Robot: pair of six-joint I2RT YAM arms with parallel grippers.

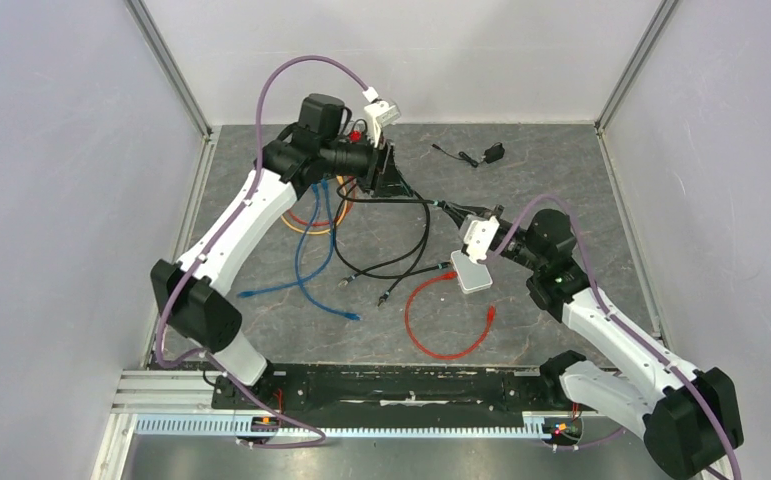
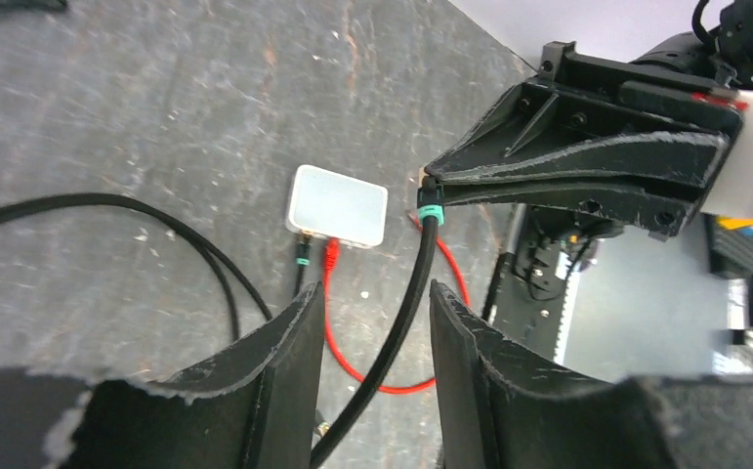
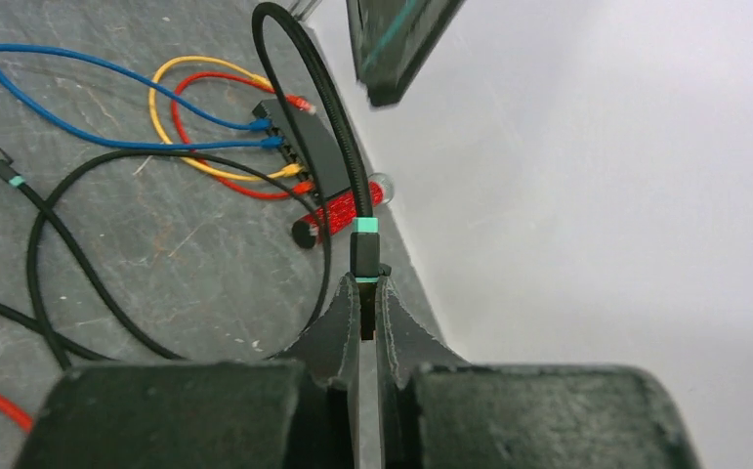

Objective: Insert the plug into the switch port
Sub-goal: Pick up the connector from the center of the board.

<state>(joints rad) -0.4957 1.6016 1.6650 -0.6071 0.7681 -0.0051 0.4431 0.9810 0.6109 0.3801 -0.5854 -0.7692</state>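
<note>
Inside tight-shut right hand (image 3: 366,293), holds plug (image 3: 365,256) lengthwise along fingers, tail pointing ahead; straddles cable (image 2: 421,254) with parted left hand (image 2: 374,293).

Your plug (image 3: 365,252) is a short black body with a teal band at each end. It is pinched in line with the fingertips of the right gripper (image 3: 365,293). Its black cord (image 2: 403,313) passes loose between the left gripper's (image 2: 377,293) parted fingers. The switch port (image 3: 284,154) is one of a row along the long edge of a flat black box (image 3: 318,147). It lies ahead of the right gripper's tips and to their left, well apart from the plug. Coloured leads (image 3: 206,117) fill several sockets, and you cannot tell which one is free.
</note>
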